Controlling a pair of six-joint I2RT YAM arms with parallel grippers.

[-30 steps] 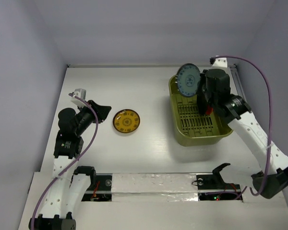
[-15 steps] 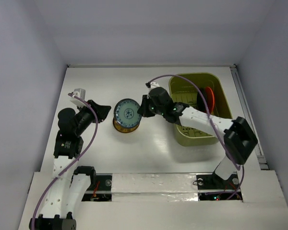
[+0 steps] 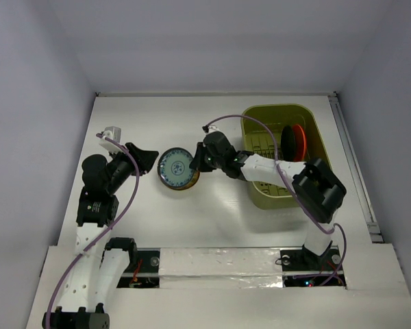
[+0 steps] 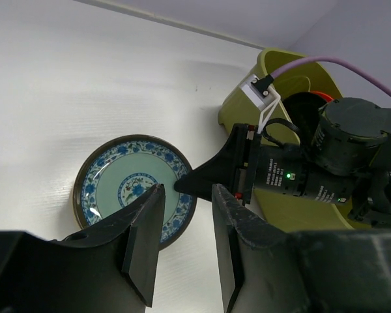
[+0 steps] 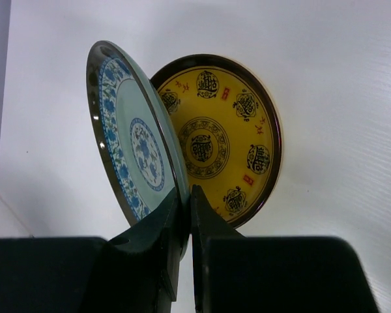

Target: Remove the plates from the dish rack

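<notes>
A white table (image 3: 219, 205) is enclosed by pale walls, and on it the yellow plate (image 5: 225, 143) is seen lying flat, to the left of the rack (image 3: 274, 108). The blue plate (image 3: 174, 168) is held tilted over it, its rim clamped between the fingers of the right gripper (image 3: 195, 161) (whether the two plates touch cannot be told). The left gripper (image 3: 146, 157) is poised just left of these plates with its jaws spread apart and empty, while a black plate (image 3: 288, 142) and an orange-red plate (image 3: 299, 140) are seen standing on edge side by side in the rack.
</notes>
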